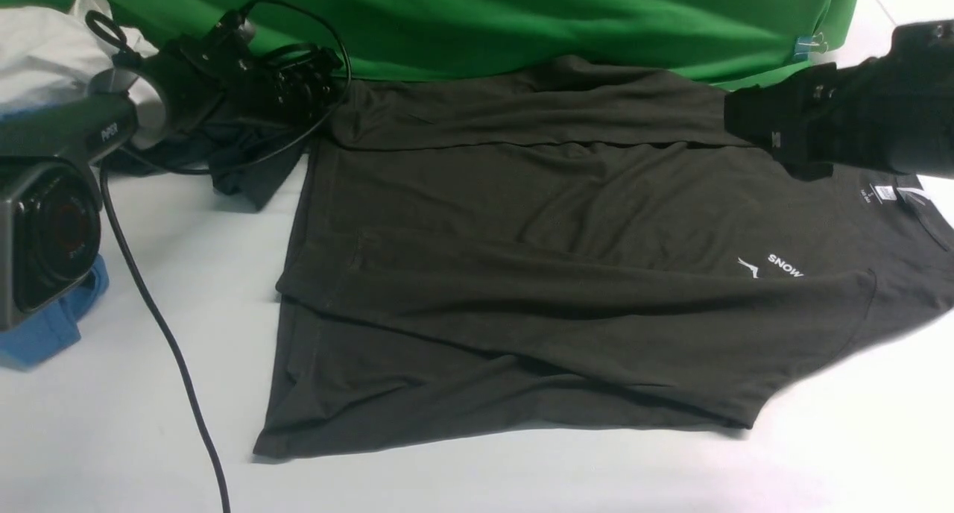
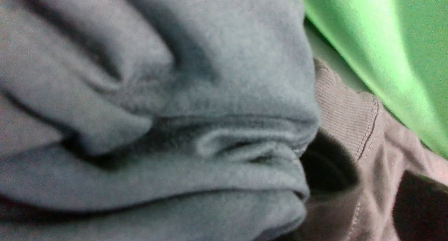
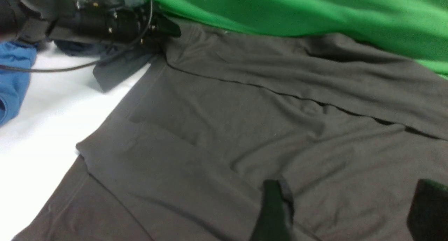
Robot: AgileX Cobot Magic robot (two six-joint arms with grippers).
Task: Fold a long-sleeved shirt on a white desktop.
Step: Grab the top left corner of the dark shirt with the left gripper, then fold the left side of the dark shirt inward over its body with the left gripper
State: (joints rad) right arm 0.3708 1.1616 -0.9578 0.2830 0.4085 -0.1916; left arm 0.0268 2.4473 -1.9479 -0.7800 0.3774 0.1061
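Here the white counter [image 1: 112, 423] carries the dark shirt [image 1: 522, 274], spread flat from centre toward 3 o'clock, both sleeves folded across its body. A green cloth [image 1: 522, 13] drapes along 12 o'clock. At 10 o'clock the left gripper [image 1: 313, 77] sits over crumpled dark clothing [image 1: 246, 177]; whether its jaws are open or closed I cannot tell. The right gripper [image 3: 346, 209], at 2 o'clock, holds its jaws apart above the shirt.

I read "SNOW" in white beside a white mountain mark on the long-sleeved shirt [image 1: 566, 274]. My left arm [image 1: 71, 129] carries "PiPER". The neck label's print is illegible.
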